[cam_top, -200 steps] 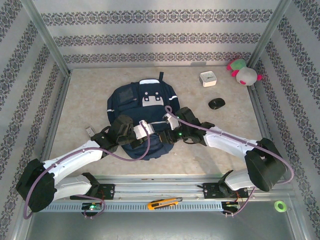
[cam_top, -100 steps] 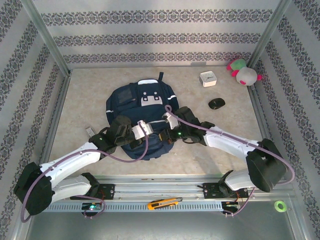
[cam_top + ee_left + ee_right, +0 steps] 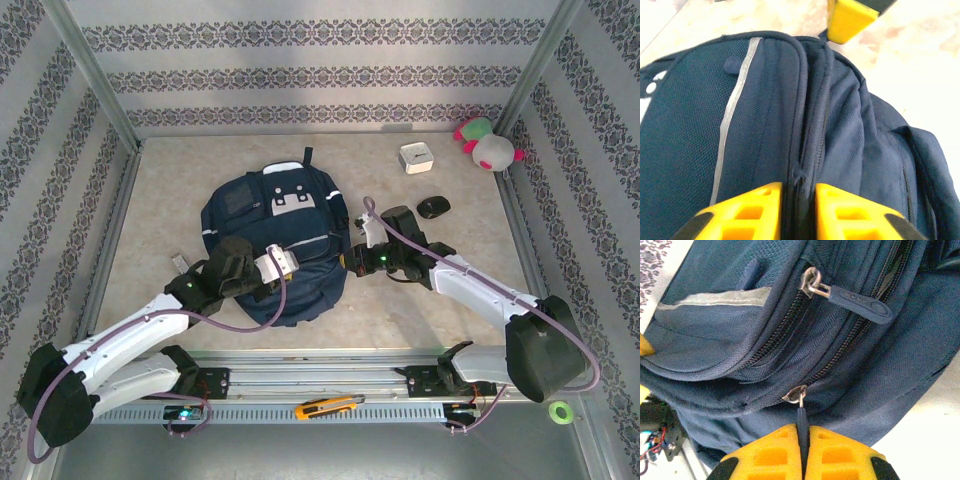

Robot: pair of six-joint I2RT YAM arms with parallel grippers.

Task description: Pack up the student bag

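Right claw [image 3: 803, 440] on student bag [image 3: 240, 215], mouse [image 3: 433, 207] near

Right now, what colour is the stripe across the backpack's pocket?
Silver-grey stripe; the right wrist view shows it best.

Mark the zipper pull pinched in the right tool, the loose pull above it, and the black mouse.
pinched zipper pull [image 3: 801, 419]: right wrist view, strap below the slider.
loose zipper pull [image 3: 856, 300]: right wrist view, middle of its tab.
black mouse [image 3: 433, 207]: top external view, centre of its back.
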